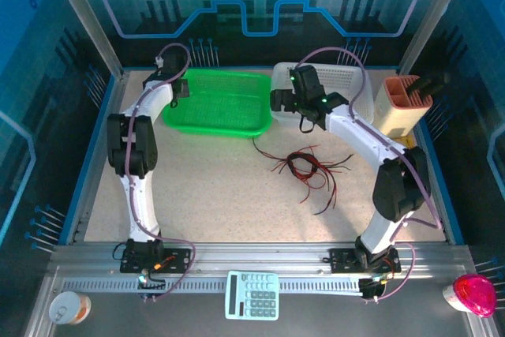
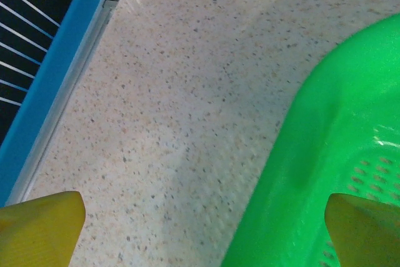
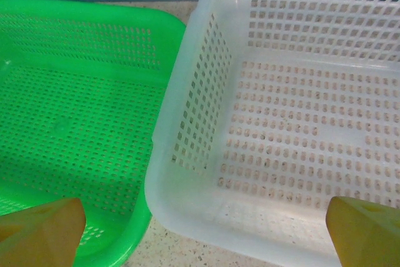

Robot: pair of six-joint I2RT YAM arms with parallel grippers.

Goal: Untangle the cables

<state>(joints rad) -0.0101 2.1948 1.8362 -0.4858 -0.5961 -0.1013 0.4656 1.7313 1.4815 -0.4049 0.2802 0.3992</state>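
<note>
The cables (image 1: 308,167) are a loose tangle of thin red and black wires lying on the speckled table right of centre, in front of the two baskets. My left gripper (image 1: 180,88) hovers at the green basket's left edge, far from the wires. In the left wrist view it (image 2: 203,229) is open, its yellow fingertips (image 2: 44,223) wide apart over bare table and the basket wall. My right gripper (image 1: 290,104) hangs over the white basket's near left corner, behind the wires. It (image 3: 203,229) is open, with nothing between its yellow fingertips (image 3: 365,229).
The green basket (image 1: 213,130) and the white basket (image 1: 359,76) stand side by side at the back, both empty (image 3: 75,123) (image 3: 187,179). A tan holder (image 1: 404,108) stands at the back right. A calculator (image 1: 252,295), a can (image 1: 69,307) and a pink dome (image 1: 473,293) lie on the near rail.
</note>
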